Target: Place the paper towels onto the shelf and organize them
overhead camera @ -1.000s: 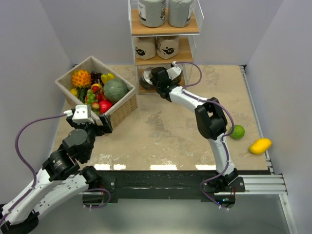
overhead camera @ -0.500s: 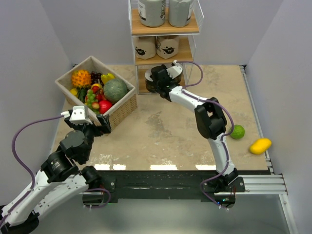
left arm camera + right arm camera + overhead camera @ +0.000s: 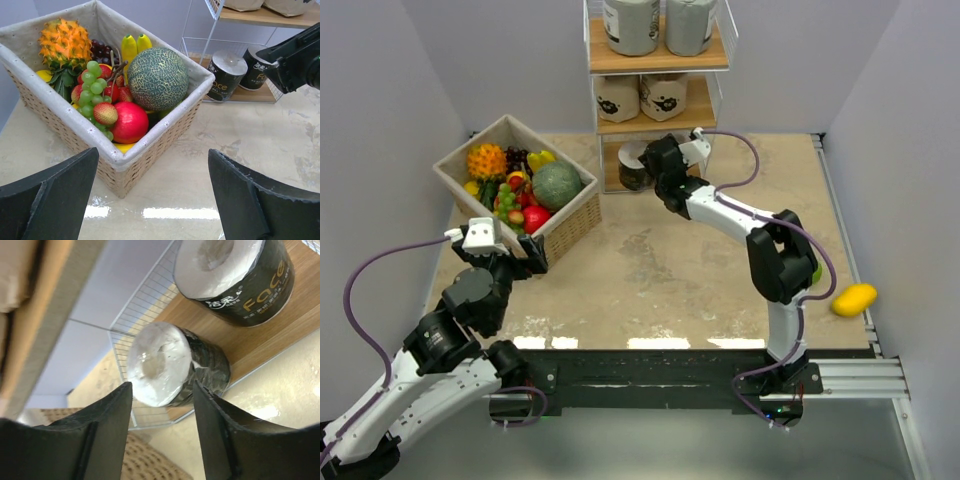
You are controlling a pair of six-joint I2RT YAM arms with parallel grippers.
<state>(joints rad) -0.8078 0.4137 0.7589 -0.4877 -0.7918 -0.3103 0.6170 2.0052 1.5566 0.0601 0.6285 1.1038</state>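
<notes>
The shelf [image 3: 658,62] stands at the back, with two grey paper towels [image 3: 630,25] on its top board and two tan printed ones [image 3: 618,98] on the middle board. In the right wrist view two dark-wrapped rolls with pale tops [image 3: 160,365] [image 3: 235,275] stand on the bottom board [image 3: 260,340]. My right gripper [image 3: 161,390] is open just in front of the nearer roll, its fingers clear of it. From above, this gripper [image 3: 658,165] hides one dark roll. My left gripper [image 3: 152,152] hangs open and empty by the basket's near corner.
A square wicker basket [image 3: 450,170] full of fruit sits left of the shelf, close to my left gripper [image 3: 525,255]. A green fruit [image 3: 812,268] and a yellow mango [image 3: 853,298] lie at the right edge. Grey walls close in both sides.
My right gripper has opened and drawn back slightly from the bottom tier, leaving the dark roll standing on the board. The left arm shifted a little, then stayed still.
</notes>
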